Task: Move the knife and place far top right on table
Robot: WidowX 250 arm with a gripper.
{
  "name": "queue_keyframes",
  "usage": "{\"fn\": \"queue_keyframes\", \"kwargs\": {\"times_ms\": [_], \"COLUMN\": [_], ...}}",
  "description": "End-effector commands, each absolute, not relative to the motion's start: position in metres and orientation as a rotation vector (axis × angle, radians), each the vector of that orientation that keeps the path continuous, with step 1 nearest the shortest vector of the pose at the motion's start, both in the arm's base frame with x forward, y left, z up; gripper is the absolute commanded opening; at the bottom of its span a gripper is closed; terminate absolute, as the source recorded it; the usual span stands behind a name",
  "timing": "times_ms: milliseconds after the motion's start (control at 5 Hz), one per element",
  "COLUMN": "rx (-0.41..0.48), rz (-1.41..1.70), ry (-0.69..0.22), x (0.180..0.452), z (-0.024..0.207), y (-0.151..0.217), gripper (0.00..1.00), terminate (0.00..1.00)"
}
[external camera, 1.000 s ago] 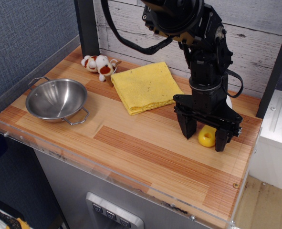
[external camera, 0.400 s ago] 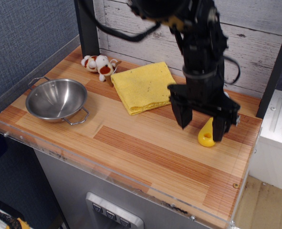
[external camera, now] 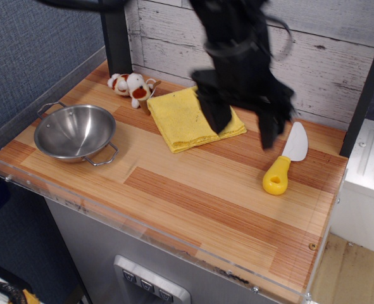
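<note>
The knife (external camera: 283, 163) lies flat on the table (external camera: 193, 202) at the far right, near the back wall. Its white blade points toward the back and its yellow handle with a hole points toward the front. My gripper (external camera: 243, 132) is open and empty. It hangs above the table to the left of the knife, lifted clear of it, with one finger over the edge of the yellow cloth.
A folded yellow cloth (external camera: 190, 117) lies at the back middle. A steel bowl (external camera: 74, 131) with handles sits at the left. A small plush dog (external camera: 131, 87) lies at the back left. A clear acrylic rim (external camera: 142, 231) runs along the front edge.
My gripper has risen and moved left away from the knife. The knife now lies uncovered on the table, fully in view with its blade showing.
</note>
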State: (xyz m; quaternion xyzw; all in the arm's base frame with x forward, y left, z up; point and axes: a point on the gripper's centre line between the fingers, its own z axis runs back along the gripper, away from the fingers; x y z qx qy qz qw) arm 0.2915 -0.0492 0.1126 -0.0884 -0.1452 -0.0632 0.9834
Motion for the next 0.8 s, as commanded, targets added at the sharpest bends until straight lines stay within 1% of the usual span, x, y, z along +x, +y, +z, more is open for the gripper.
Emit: {"fn": "queue_keyframes", "kwargs": {"times_ms": [0,400,600], "rx": [-0.171,-0.171,-0.171], "rz": [-0.101,-0.101,-0.101], "ry": [-0.371,-0.371,-0.371], "x": [0.2719,0.2719,0.2719], "z": [0.1412,0.1412,0.1412], "y": [-0.0270,-0.0270,-0.0270], "gripper": [1.00,1.00,1.00], "terminate": [0.00,0.00,1.00]}}
